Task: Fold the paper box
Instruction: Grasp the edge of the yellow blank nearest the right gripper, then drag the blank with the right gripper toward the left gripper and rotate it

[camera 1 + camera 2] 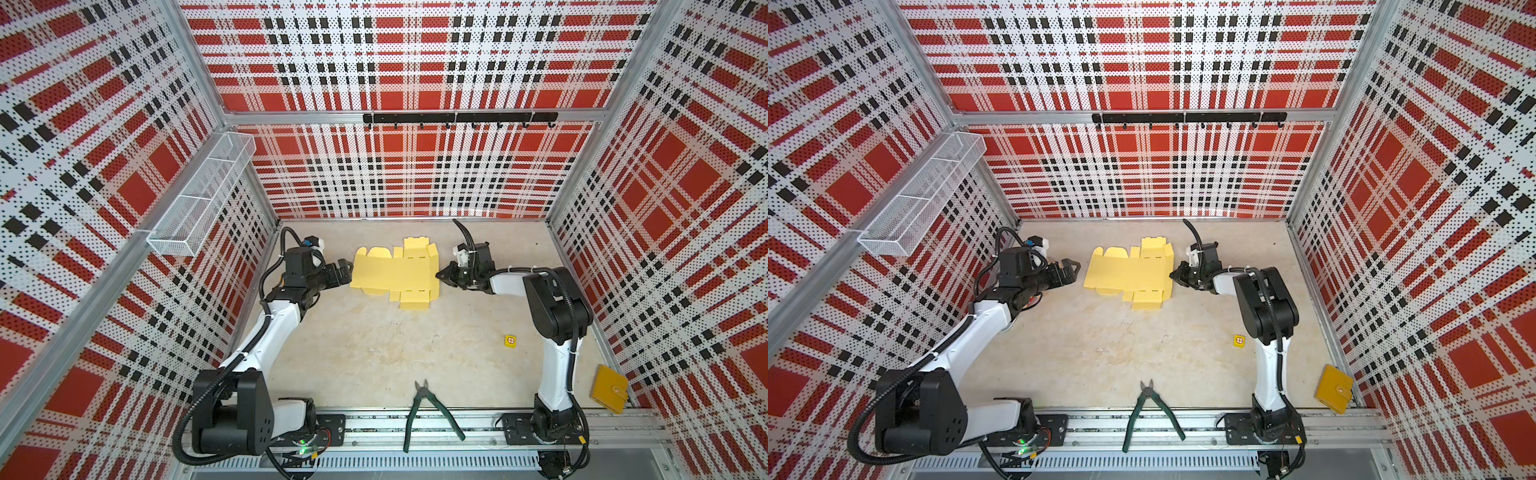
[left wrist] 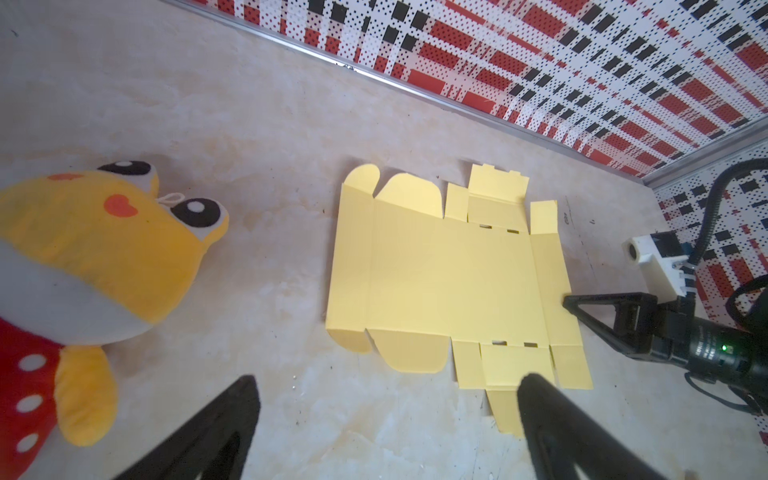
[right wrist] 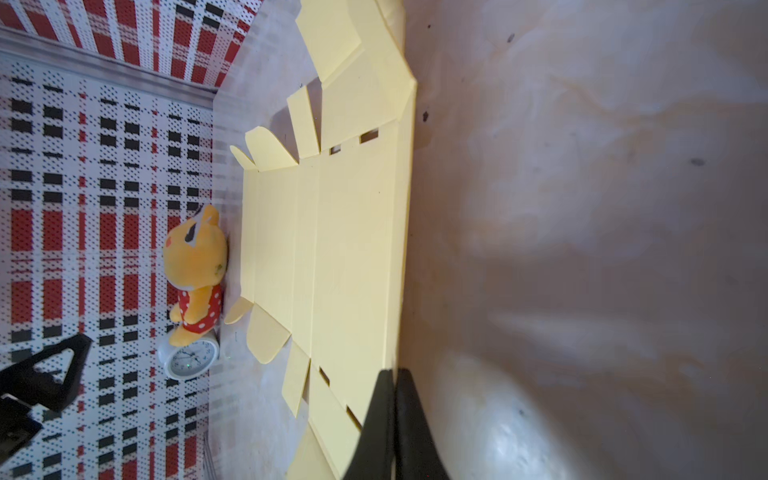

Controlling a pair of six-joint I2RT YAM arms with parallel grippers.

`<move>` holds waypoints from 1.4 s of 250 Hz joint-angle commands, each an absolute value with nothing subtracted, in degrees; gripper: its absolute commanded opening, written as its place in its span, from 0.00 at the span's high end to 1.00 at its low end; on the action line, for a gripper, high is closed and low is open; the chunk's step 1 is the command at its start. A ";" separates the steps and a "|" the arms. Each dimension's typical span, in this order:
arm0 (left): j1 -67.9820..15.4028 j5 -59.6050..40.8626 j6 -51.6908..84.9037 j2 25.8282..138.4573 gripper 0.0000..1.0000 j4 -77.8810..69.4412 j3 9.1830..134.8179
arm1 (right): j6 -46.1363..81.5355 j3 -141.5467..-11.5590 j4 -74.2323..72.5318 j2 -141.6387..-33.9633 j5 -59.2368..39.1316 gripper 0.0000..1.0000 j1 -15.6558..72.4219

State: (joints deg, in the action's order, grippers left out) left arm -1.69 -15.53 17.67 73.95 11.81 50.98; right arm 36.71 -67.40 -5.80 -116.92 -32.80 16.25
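Note:
The paper box (image 1: 395,270) (image 1: 1129,272) lies as a flat pale yellow die-cut sheet at the back middle of the table, its flaps spread out. My right gripper (image 1: 438,275) (image 1: 1172,274) is at the sheet's right edge. In the right wrist view (image 3: 392,372) its jaws are shut on the edge of the sheet (image 3: 349,249), which is slightly raised there. The left wrist view shows the same right gripper (image 2: 566,300) with its tip on the right flap. My left gripper (image 1: 347,270) (image 2: 386,382) is open just off the sheet's left side, holding nothing; one fingertip (image 2: 536,390) overlaps a flap of the sheet (image 2: 449,282).
A plush toy (image 2: 95,257) (image 3: 195,257) and a white clock (image 3: 189,359) sit by the left wall. Green pliers (image 1: 419,405) lie at the front edge. A small yellow cube (image 1: 510,340) and a mustard pouch (image 1: 610,388) are on the right. A wire basket (image 1: 199,195) hangs on the left wall.

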 commanded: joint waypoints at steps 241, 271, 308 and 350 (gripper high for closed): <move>-2.28 -26.66 9.17 76.33 0.00 13.18 56.11 | -8.61 -86.03 43.93 -109.27 -44.08 1.00 14.54; -2.40 -26.94 8.55 76.20 0.00 12.90 55.68 | -14.54 -91.21 50.15 -110.81 -36.42 1.00 16.42; -3.07 -30.33 7.47 76.22 0.00 12.79 55.98 | -19.86 -98.33 54.60 -113.09 -32.28 1.00 18.04; -3.33 -30.36 7.30 75.82 0.00 12.52 55.28 | -26.99 -103.59 56.91 -114.50 -27.71 1.00 20.06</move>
